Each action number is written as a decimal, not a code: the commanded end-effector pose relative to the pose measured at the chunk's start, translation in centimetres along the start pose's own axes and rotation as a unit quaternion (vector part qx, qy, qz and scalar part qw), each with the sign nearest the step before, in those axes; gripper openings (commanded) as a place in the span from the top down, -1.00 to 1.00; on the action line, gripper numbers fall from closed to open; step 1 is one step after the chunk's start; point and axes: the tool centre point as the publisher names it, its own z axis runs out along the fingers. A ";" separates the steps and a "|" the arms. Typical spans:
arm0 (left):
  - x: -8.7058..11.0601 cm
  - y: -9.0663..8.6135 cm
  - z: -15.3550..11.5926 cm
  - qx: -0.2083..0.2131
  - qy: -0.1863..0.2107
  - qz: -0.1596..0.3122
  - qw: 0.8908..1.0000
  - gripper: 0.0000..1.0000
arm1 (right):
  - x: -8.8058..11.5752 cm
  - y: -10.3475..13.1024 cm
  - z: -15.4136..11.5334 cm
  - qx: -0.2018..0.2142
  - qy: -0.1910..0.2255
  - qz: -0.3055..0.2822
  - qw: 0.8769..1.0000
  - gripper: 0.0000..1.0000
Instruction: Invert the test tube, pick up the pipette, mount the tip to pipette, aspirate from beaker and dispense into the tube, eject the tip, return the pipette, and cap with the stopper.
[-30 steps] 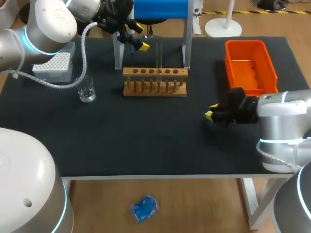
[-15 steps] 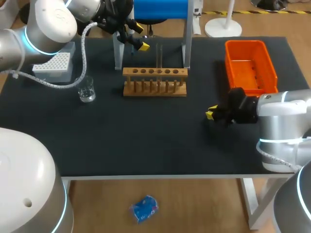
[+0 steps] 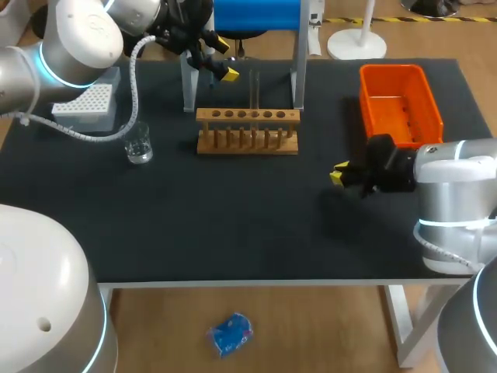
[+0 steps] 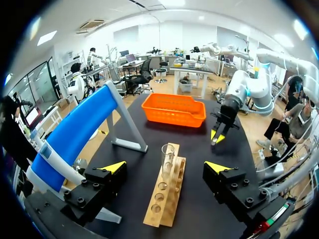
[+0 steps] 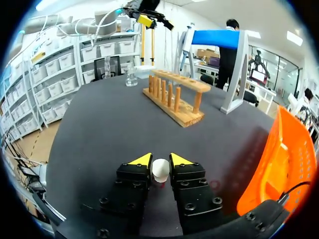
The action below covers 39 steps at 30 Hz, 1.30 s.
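Stopper snug between tips of right gripper; left gripper wide open.

Mid-table rack holding upright test tube, beaker left of it, tip box behind beaker, bin at right

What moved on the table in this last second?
The right hand, shut on the white stopper, drifted slightly toward the table's far side, perhaps lifting. The left hand, test tube and wooden rack stayed put.
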 end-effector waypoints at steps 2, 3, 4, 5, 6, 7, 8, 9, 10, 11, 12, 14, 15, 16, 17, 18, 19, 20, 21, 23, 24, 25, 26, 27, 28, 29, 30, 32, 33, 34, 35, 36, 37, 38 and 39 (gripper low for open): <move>0.0 0.1 0.0 0.002 0.000 0.001 1.000 -1.00 | 0.0 1.8 -2.3 0.003 0.022 -0.018 1.000 1.00; 0.0 0.1 0.0 0.002 0.000 0.001 1.000 -1.00 | 0.0 2.1 -2.5 0.007 0.030 -0.024 0.999 1.00; 0.0 0.1 0.0 0.002 0.000 0.001 1.000 -1.00 | 0.1 2.4 -2.8 0.006 0.038 -0.029 0.999 1.00; 0.0 0.1 0.0 0.002 0.000 0.001 1.000 -1.00 | 0.1 2.8 -3.0 0.006 0.046 -0.036 0.998 1.00; 0.0 0.1 0.0 0.002 0.000 0.001 1.000 -1.00 | 0.2 3.1 -3.2 0.010 0.047 -0.044 0.998 1.00; 0.0 0.1 0.0 0.002 0.000 0.001 1.000 -1.00 | 0.2 3.5 -3.5 0.006 0.053 -0.049 0.997 1.00; 0.0 0.1 0.0 0.002 0.000 0.001 1.000 -1.00 | 0.2 3.9 -3.7 0.002 0.062 -0.053 0.997 1.00; 0.0 0.1 0.0 0.002 0.000 0.001 1.000 -1.00 | 0.2 4.2 -3.9 -0.002 0.066 -0.059 0.996 1.00; 0.0 0.1 0.0 0.002 0.000 0.001 1.000 -1.00 | 0.1 4.6 -4.1 -0.007 0.077 -0.066 0.995 1.00; 0.0 0.1 0.0 0.002 0.000 0.001 1.000 -1.00 | 0.1 5.0 -4.3 -0.011 0.086 -0.074 0.993 1.00; 0.0 0.1 0.0 0.002 0.000 0.001 1.000 -1.00 | 0.0 5.3 -4.4 -0.013 0.096 -0.080 0.992 1.00; 0.0 0.1 0.0 0.002 0.000 0.001 1.000 -1.00 | -0.1 6.0 -4.6 -0.018 0.114 -0.090 0.989 1.00; 0.0 0.1 0.0 0.002 0.000 0.001 1.000 -1.00 | -0.2 6.4 -4.7 -0.022 0.122 -0.093 0.988 1.00; 0.0 0.1 0.0 0.002 0.000 0.001 1.000 -1.00 | -0.4 6.8 -4.8 -0.026 0.129 -0.095 0.987 1.00; 0.0 0.1 0.0 0.002 0.000 0.001 1.000 -1.00 | -0.5 7.2 -4.9 -0.024 0.132 -0.099 0.986 1.00; 0.0 0.1 0.0 0.002 0.000 0.001 1.000 -1.00 | -0.7 7.6 -4.9 -0.024 0.131 -0.104 0.986 1.00; 0.0 0.1 0.0 0.002 0.000 0.001 1.000 -1.00 | -0.8 8.0 -4.9 -0.030 0.143 -0.105 0.984 1.00; 0.0 0.1 0.0 0.002 0.000 0.001 1.000 -1.00 | -0.9 8.5 -5.0 -0.034 0.148 -0.105 0.983 1.00; 0.0 0.1 0.0 0.002 0.000 0.001 1.000 -1.00 | -1.1 8.9 -4.9 -0.034 0.148 -0.106 0.983 1.00; 0.0 0.1 0.0 0.002 0.000 0.001 1.000 -1.00 | -1.4 9.8 -4.9 -0.040 0.163 -0.106 0.980 1.00; 0.0 0.1 0.0 0.002 0.000 0.001 1.000 -1.00 | -1.6 10.2 -4.8 -0.037 0.162 -0.108 0.980 1.00; 0.0 0.1 0.0 0.002 0.000 0.001 1.000 -1.00 | -1.8 10.7 -4.7 -0.035 0.170 -0.109 0.979 1.00; 0.0 0.1 0.0 0.002 0.000 0.001 1.000 -1.00 | -1.9 11.2 -4.6 -0.036 0.171 -0.109 0.978 1.00; 0.0 0.1 0.0 0.002 0.000 0.001 1.000 -1.00 | -2.1 11.6 -4.5 -0.032 0.167 -0.111 0.979 1.00; 0.0 0.1 0.0 0.002 0.000 0.001 1.000 -1.00 | -2.2 12.2 -4.4 -0.031 0.172 -0.113 0.978 1.00; 0.0 0.1 0.0 0.002 0.000 0.001 1.000 -1.00 | -2.4 12.8 -4.2 -0.032 0.176 -0.113 0.977 1.00; 0.0 0.1 0.0 0.002 0.000 0.001 1.000 -1.00 | -2.7 13.7 -3.9 -0.032 0.175 -0.113 0.977 1.00; 0.0 0.1 0.0 0.002 0.000 0.001 1.000 -1.00 | -3.2 15.2 -3.3 -0.039 0.183 -0.109 0.976 1.00; 0.0 0.1 0.0 0.002 0.000 0.001 1.000 -1.00 | -3.6 16.0 -3.2 -0.040 0.174 -0.104 0.978 1.00; 0.0 0.1 0.0 0.002 0.000 0.001 1.000 -1.00 | -3.6 16.0 -3.2 -0.040 0.174 -0.104 0.978 1.00; 0.0 0.1 0.0 0.002 0.000 0.001 1.000 -1.00 | -3.6 16.0 -3.2 -0.040 0.174 -0.104 0.978 1.00; 0.0 0.1 0.0 0.002 0.000 0.001 1.000 -1.00 | -3.6 16.0 -3.2 -0.040 0.174 -0.104 0.978 1.00; 0.0 0.1 0.0 0.002 0.000 0.001 1.000 -1.00 | -3.6 16.0 -3.2 -0.040 0.174 -0.104 0.978 1.00; 0.0 0.1 0.0 0.002 0.000 0.001 1.000 -1.00 | -3.6 16.0 -3.2 -0.040 0.174 -0.104 0.978 1.00; 0.0 0.1 0.0 0.002 0.000 0.001 1.000 -1.00 | -3.6 16.0 -3.2 -0.040 0.174 -0.104 0.978 1.00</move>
